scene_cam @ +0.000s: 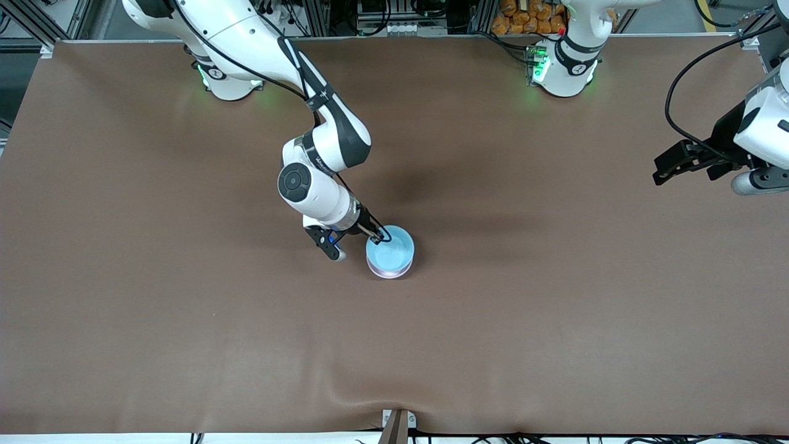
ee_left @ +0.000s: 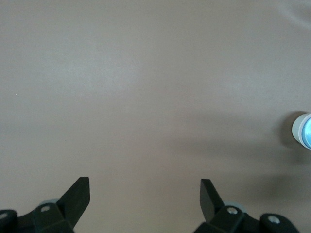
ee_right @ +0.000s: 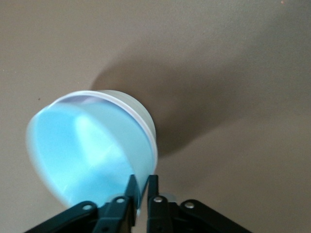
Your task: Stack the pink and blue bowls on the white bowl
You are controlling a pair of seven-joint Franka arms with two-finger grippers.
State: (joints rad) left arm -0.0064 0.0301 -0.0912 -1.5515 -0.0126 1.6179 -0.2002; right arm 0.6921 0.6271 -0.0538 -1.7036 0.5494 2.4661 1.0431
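right hand (ee_right: 140, 191): over the stack's rim at mid-worktop, fingers close together astride the blue bowl (scene_cam: 390, 249) wall, one inside, one outside
stack: blue bowl nested on top, pink bowl (scene_cam: 389, 271) rim under it, white bowl (ee_right: 138, 111) hardly seen
left hand (ee_left: 145, 194): open wide, waits over the left arm's end
worktop (scene_cam: 555, 308): bare brown all round, edges well apart

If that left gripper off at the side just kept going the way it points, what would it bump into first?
Probably only the bare brown table. The open left gripper points down at cloth, and the blue bowl sits off to one side of its line.
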